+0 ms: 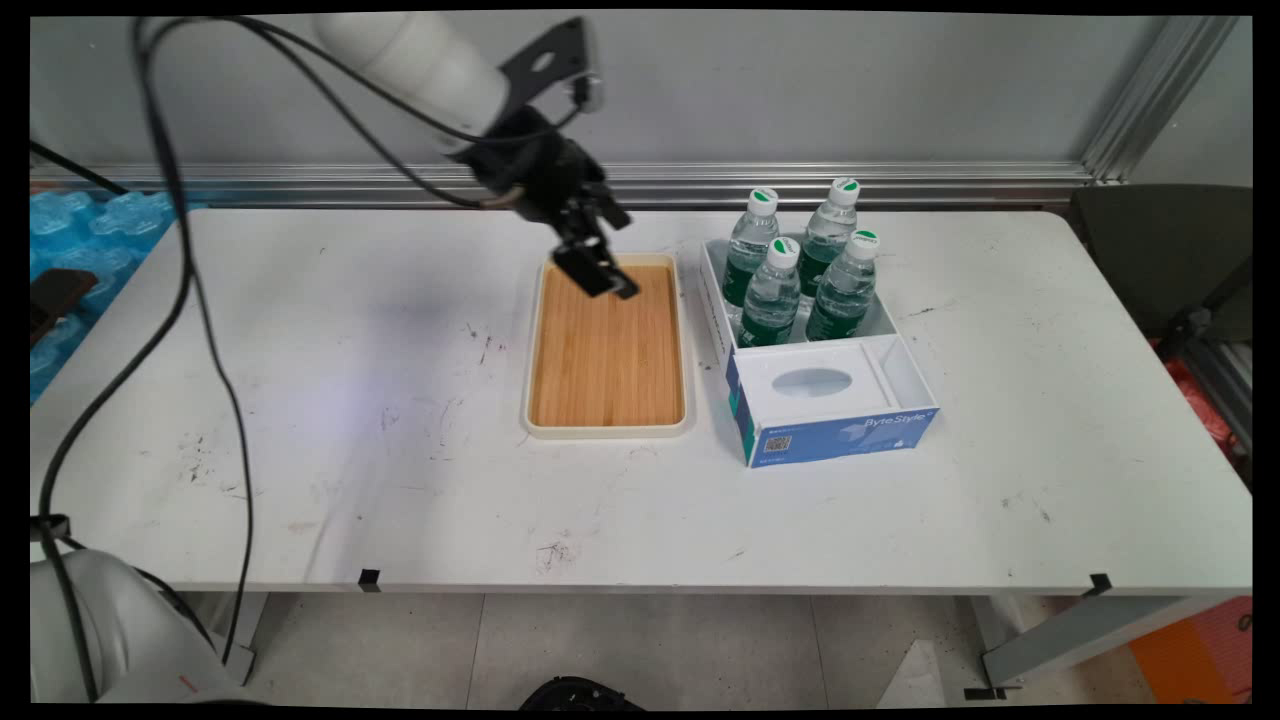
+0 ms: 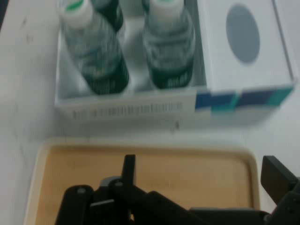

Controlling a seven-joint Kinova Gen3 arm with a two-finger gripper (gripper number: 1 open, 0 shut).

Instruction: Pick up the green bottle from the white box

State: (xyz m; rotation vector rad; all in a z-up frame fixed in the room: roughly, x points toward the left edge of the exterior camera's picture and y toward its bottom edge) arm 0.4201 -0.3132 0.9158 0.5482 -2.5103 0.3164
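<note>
My black gripper (image 1: 598, 272) hangs open above the far end of a wooden tray with a cream rim (image 1: 607, 430), with nothing between its fingers. In the hand view the two fingers (image 2: 129, 169) stand wide apart over the tray's bare wood (image 2: 187, 176). Right of the tray sits a blue-and-white cardboard box (image 1: 840, 435) holding several green-labelled water bottles (image 1: 772, 300) in its far part. Its near part is covered by a white lid with an oval hole (image 1: 812, 382). The hand view shows two of the bottles (image 2: 96, 61) and the box wall (image 2: 126, 110) just beyond the tray.
Black cables (image 1: 200, 330) hang from the arm over the table's left side. A blue plastic-wrapped pack (image 1: 80, 240) lies off the left edge. A dark chair (image 1: 1165, 255) stands at the right. An aluminium rail (image 1: 850, 180) runs along the back wall.
</note>
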